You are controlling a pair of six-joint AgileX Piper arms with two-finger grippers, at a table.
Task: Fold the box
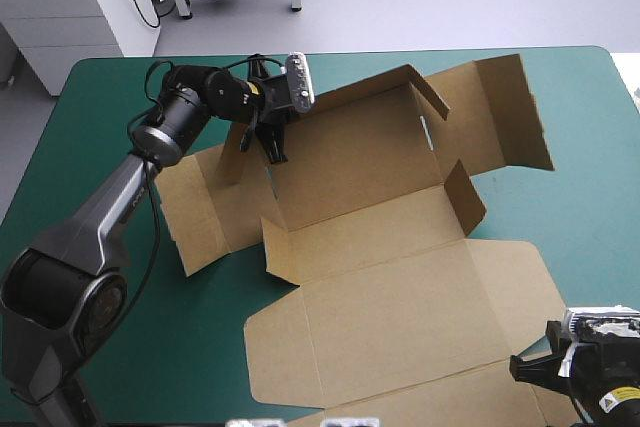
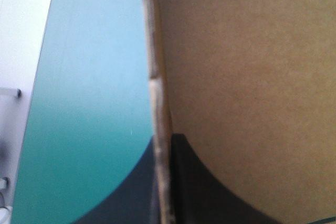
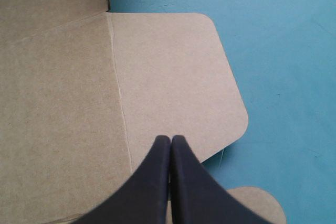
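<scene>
The box (image 1: 400, 277), a cut brown sheet, lies partly raised in the middle of the worktop (image 1: 580, 97), which has a teal-green cover. Its wide lid panel (image 1: 390, 337) lies flat toward the near edge, reaching down to the near right corner. Beyond that panel the base rises to a back wall (image 1: 350, 147) that leans up toward the far edge. On the right, a short end wall (image 1: 463, 197) stands tilted, and behind it a larger side panel (image 1: 500, 117) spreads out toward the far right corner. On the left, a side flap (image 1: 232, 152) stands upright, with more board lying flat on the cover beside it.

The left arm (image 1: 110, 207) comes in from the left. The left jaws are clamped on the box at the top edge of the back wall, near its left end. In the left wrist view the board's edge runs straight between the two black fingers (image 2: 199, 187), which are all but closed on it.

The right jaws are pressed together in one pointed arch and hold nothing. Their fingers (image 3: 157, 182) hang over a rounded corner flap (image 3: 178, 77) of the lid panel, near the worktop's near right corner. A smaller rounded tab (image 3: 257, 203) shows just beside them. I cannot tell whether they touch the board.
</scene>
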